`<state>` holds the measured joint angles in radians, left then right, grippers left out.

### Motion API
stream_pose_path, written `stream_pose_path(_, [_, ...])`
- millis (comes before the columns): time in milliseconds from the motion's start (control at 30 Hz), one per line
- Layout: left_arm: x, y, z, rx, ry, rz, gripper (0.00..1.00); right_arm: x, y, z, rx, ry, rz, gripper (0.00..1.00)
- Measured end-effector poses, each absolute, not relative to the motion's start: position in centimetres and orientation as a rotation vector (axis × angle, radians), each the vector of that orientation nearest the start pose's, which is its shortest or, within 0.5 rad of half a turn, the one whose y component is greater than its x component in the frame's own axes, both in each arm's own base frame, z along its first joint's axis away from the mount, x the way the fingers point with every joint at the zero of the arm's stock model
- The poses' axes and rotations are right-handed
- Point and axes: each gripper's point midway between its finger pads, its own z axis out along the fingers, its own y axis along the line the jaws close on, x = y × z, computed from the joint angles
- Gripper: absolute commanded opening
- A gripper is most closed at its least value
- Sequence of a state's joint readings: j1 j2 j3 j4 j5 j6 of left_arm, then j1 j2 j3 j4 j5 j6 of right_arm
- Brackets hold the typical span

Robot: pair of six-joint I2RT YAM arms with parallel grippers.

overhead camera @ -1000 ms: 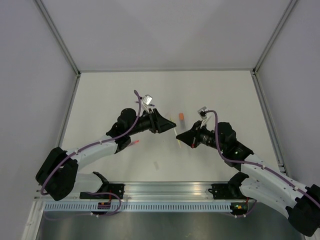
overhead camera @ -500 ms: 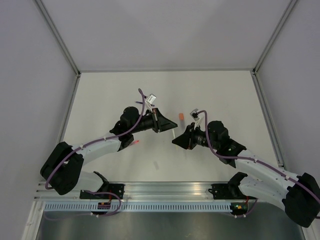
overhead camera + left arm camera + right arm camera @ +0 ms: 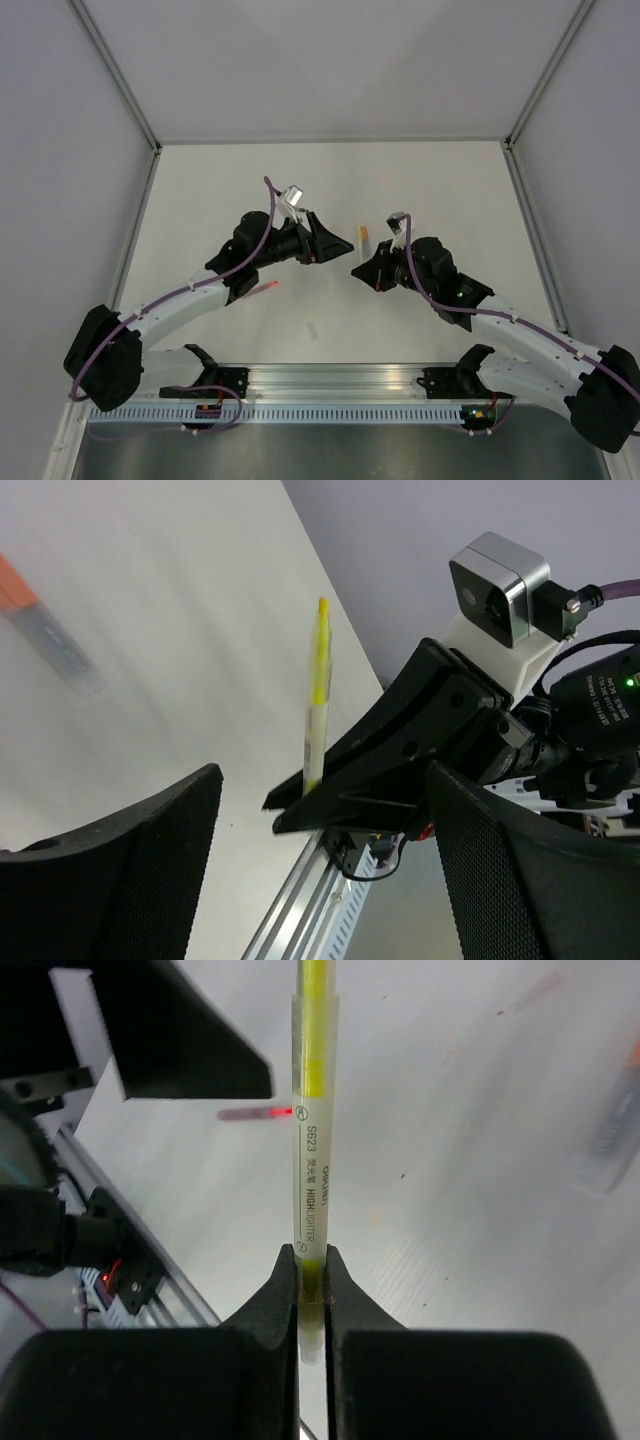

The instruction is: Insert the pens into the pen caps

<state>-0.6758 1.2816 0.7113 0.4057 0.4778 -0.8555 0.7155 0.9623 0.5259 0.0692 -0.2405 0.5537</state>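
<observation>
1. Left fingers [image 3: 338, 241] gape wide, empty; right fingers [image 3: 362, 270] are shut. Short orange-red plastic pen cap [image 3: 364, 233] lies on the white counter [image 3: 450, 190] just beyond both, nearer the left.
2. Thin pale yellow pen [image 3: 317, 695] juts from the right fingers [image 3: 400, 770], its axis crossing the left's gap; cap [image 3: 20, 585] blurred.
3. Right fingers [image 3: 275, 1300] clamp the pen's [image 3: 312, 1140] near end; cap [image 3: 612, 1130] is cut off at right.

— How are the arms built?
— White links are seen on the left arm [image 3: 190, 292] and the right arm [image 3: 530, 335], joined by bulky black housings. Purple cables [image 3: 268, 215] are run along both.
— And at the wrists?
— A silver-faced camera [image 3: 498, 588] is mounted on a white bracket, and a green light [image 3: 630, 682] is lit. The left gripper [image 3: 348, 243] is fitted with black, finely dimpled fingers [image 3: 150, 880].
</observation>
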Motion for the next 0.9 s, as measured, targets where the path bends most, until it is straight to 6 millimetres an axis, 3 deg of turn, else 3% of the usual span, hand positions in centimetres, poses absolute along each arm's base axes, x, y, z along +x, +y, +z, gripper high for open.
stream_pose_path(200, [24.6,-29.6,25.6,0.041,1.938,-1.318,0.93,24.7,23.5,18.5,-0.151,2.049,0.828,0.00])
stream_pose_path(267, [25.3,-28.3,26.7,-0.048,1.928,-1.250,0.93,25.8,22.0,18.5,-0.089,2.047,0.771,0.00])
stream_pose_path(333, [26.2,-27.0,27.1,-0.155,1.920,-1.186,1.00,26.5,20.7,18.2,-0.038,2.055,0.728,0.00])
stream_pose_path(533, [28.4,-25.4,24.0,-0.321,2.018,-0.989,1.00,26.5,18.1,19.9,0.040,1.987,0.692,0.00])
stream_pose_path(800, [35.1,-26.0,22.3,-0.090,2.153,-0.548,0.96,24.7,16.4,24.3,0.032,1.827,0.718,0.00])
stream_pose_path(900, [37.0,-26.9,19.2,0.043,2.220,-0.455,0.93,23.9,16.2,25.6,0.011,1.778,0.745,0.00])
